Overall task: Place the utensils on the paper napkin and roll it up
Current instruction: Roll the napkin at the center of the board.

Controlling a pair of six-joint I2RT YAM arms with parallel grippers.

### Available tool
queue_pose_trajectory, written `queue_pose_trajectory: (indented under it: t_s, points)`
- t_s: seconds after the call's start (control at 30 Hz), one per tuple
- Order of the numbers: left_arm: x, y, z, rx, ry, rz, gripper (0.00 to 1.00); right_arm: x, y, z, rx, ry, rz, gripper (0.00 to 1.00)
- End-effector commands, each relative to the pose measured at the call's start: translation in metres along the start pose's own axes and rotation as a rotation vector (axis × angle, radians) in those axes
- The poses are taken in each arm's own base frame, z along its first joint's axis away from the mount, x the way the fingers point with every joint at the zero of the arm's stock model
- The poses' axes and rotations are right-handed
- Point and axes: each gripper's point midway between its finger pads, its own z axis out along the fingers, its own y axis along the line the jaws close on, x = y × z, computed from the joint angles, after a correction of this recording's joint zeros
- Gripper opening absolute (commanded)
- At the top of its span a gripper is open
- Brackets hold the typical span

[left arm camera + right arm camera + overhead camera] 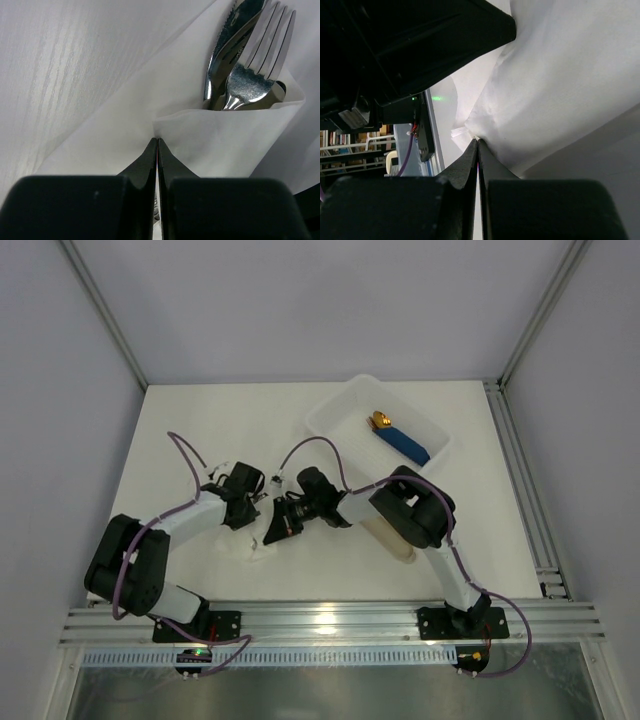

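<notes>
In the left wrist view the paper napkin (220, 142) is folded over the utensils (240, 75). Only the fork head, the knife blade and part of a spoon stick out at the upper right. My left gripper (157, 140) is shut, its tips pinching the corner of the napkin's folded flap. My right gripper (478, 141) is shut on another napkin (560, 90) corner, and the sheet rises away from its tips. In the top view both grippers meet mid-table, left (258, 506) and right (279, 527), over the napkin (252, 548). The utensils are mostly hidden there.
A white plastic tray (335, 415) at the back right holds a blue-handled gold-tipped piece (400, 438). A beige oblong sleeve (396, 542) lies under the right arm. The left arm's black body (420, 45) fills the upper left of the right wrist view.
</notes>
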Motion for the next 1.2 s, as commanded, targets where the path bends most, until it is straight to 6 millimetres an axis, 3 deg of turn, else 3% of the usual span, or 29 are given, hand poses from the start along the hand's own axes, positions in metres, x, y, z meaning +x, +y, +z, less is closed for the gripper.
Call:
queue_pose_trajectory:
  t_s: [0.0, 0.23, 0.47, 0.6, 0.73, 0.77, 0.87, 1.03, 1.17]
  points:
    - [-0.005, 0.002, 0.006, -0.016, -0.031, -0.022, 0.00, -0.009, 0.008, -0.001, 0.045, -0.017, -0.051, 0.04]
    - [0.000, 0.005, 0.010, -0.019, -0.018, -0.033, 0.00, -0.028, 0.030, -0.001, 0.033, -0.032, -0.093, 0.04]
    - [0.007, 0.004, 0.011, 0.015, 0.007, -0.055, 0.00, -0.027, 0.035, 0.004, 0.035, -0.026, -0.099, 0.04]
    - [0.007, 0.004, 0.009, 0.023, 0.013, -0.056, 0.00, -0.023, 0.029, -0.003, 0.142, -0.057, -0.155, 0.04]
    - [0.006, 0.003, 0.005, 0.043, 0.013, -0.066, 0.00, -0.033, 0.023, -0.026, 0.298, -0.148, -0.193, 0.05]
    - [0.006, 0.002, 0.004, 0.052, 0.012, -0.070, 0.00, -0.037, 0.017, -0.033, 0.361, -0.174, -0.190, 0.08]
    - [0.008, 0.002, 0.004, 0.059, 0.022, -0.072, 0.00, -0.041, 0.022, -0.042, 0.422, -0.181, -0.210, 0.12]
    - [0.012, 0.001, 0.007, 0.070, 0.037, -0.077, 0.00, -0.045, 0.047, -0.031, 0.299, -0.171, -0.243, 0.13]
    - [0.013, 0.002, 0.007, 0.069, 0.041, -0.076, 0.00, -0.038, 0.052, -0.010, 0.215, -0.106, -0.256, 0.10]
